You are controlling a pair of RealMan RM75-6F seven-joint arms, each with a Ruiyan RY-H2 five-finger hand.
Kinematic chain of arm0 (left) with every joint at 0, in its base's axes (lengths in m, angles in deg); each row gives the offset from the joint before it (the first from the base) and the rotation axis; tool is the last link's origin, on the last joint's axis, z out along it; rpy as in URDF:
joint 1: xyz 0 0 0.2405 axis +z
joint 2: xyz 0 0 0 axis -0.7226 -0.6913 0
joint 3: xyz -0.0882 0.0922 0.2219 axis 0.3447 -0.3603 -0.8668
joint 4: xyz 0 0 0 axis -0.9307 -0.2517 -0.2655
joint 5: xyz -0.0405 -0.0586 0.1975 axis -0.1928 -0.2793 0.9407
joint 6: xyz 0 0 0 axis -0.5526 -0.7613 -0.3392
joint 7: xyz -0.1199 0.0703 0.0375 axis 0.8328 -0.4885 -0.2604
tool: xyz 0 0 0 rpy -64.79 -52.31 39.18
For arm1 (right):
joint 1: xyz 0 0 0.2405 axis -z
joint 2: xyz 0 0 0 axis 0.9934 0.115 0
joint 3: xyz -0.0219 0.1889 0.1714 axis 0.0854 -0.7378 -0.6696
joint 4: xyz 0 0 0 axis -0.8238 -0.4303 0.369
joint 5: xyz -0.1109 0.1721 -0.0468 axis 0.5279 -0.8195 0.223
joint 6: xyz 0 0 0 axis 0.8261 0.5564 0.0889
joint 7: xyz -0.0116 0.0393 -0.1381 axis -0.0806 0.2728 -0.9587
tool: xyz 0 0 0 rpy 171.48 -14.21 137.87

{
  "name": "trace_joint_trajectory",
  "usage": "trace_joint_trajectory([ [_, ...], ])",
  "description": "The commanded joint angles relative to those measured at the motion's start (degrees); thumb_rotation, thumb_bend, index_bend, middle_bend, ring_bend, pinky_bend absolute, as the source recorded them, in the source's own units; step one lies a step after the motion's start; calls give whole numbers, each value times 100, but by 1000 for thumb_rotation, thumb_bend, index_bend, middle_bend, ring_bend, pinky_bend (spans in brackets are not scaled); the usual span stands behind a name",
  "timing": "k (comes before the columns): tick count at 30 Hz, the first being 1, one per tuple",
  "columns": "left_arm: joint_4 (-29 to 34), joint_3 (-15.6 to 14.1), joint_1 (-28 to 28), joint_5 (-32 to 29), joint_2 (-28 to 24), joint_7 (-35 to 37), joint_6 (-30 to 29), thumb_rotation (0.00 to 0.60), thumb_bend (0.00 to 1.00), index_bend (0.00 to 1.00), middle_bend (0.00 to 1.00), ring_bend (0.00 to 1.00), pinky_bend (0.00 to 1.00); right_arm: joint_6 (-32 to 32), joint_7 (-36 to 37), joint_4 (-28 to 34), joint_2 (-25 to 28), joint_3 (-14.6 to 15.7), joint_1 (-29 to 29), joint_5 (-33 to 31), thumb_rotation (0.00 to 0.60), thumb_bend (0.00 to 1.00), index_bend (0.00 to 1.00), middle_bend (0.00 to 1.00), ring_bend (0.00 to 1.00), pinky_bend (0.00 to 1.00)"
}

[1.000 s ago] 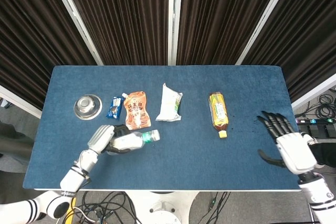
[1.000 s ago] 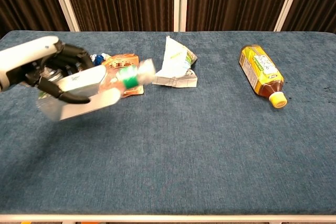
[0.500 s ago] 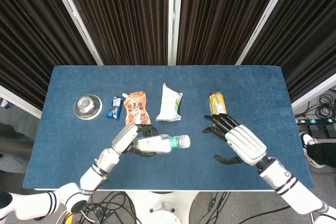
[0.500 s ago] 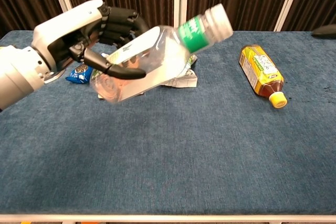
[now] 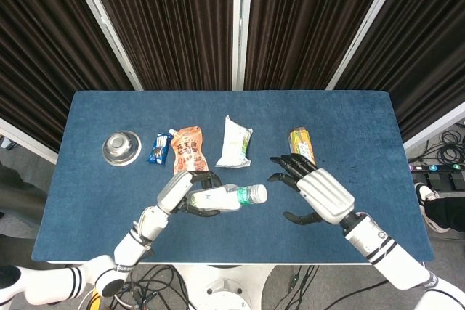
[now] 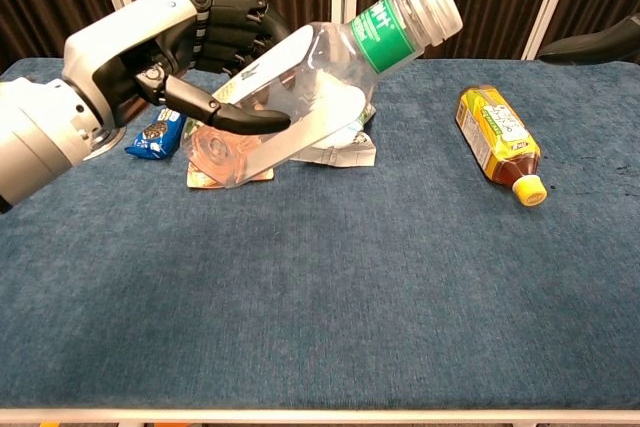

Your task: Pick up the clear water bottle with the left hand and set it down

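My left hand (image 5: 182,190) (image 6: 165,42) grips the clear water bottle (image 5: 227,197) (image 6: 315,82) around its body and holds it in the air above the table's front middle. The bottle lies tilted, its white cap (image 5: 259,194) (image 6: 438,2) and green label pointing to the right and upward. My right hand (image 5: 314,192) hovers open just right of the cap, fingers spread and pointing toward it, not touching. In the chest view only dark fingertips (image 6: 600,47) of that hand show at the top right.
On the blue table (image 5: 87,201) lie a steel bowl (image 5: 121,147), a small blue packet (image 5: 160,149), an orange pouch (image 5: 189,152), a white-green bag (image 5: 235,143) and a yellow tea bottle (image 5: 301,152) (image 6: 497,142) on its side.
My left hand has carried the bottle up and rightward from the left side. My right hand swung in from the far right edge to just beside the cap.
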State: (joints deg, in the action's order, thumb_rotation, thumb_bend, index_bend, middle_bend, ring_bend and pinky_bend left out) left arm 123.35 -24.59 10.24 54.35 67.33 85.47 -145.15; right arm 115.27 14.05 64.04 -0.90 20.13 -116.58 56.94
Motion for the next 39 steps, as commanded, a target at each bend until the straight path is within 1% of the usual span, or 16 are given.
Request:
trace_joint_trajectory([
  [1,10,16,-13,-38,2,5,4,600,251,659,625,555,535,-18,-14,-24,-48,16,-28,6,578,161,251,45,0,0],
  [12,72,21,-53,-82,-7,-22,-25,600,251,661,625,555,535,-82,-58,-132,-310,67,-143,-63,578,162,251,45,0,0],
  [24,33,-5,-82,-123,15,-5,-16,600,251,661,625,555,535,-19,-51,-16,-221,123,-141,47,579,162,251,44,0,0],
  [39,23,-33,-123,-159,8,-35,29,600,252,667,625,555,535,-19,-78,26,-248,167,-204,176,579,162,251,45,0,0],
])
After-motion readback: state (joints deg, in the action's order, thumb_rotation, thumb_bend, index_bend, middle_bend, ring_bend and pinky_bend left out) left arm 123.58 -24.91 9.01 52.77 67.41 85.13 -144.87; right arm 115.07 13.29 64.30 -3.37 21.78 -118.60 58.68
